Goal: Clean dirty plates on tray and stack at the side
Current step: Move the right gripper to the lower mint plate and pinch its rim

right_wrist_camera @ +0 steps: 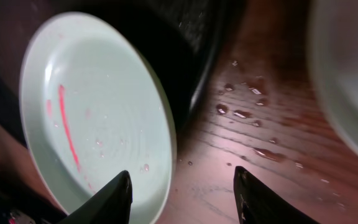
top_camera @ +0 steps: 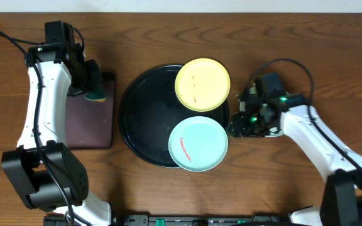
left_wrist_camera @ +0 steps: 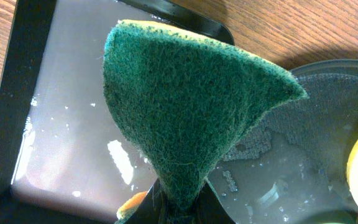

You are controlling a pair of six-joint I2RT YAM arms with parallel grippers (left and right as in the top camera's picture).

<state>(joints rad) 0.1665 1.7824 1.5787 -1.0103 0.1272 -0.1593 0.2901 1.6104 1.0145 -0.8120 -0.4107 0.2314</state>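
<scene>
The round black tray lies mid-table. A pale yellow plate with faint red marks rests on its upper right rim. Over its lower right rim lies a pale blue-green plate with a red smear. My right gripper is open just right of that plate. In the right wrist view the gripper has its left fingertip over the plate's rim and the other over wet wood. My left gripper is shut on a green sponge above the rectangular tray.
A dark rectangular tray with a wet bottom lies left of the round tray. Water drops dot the wooden table between the round tray and a blurred plate edge.
</scene>
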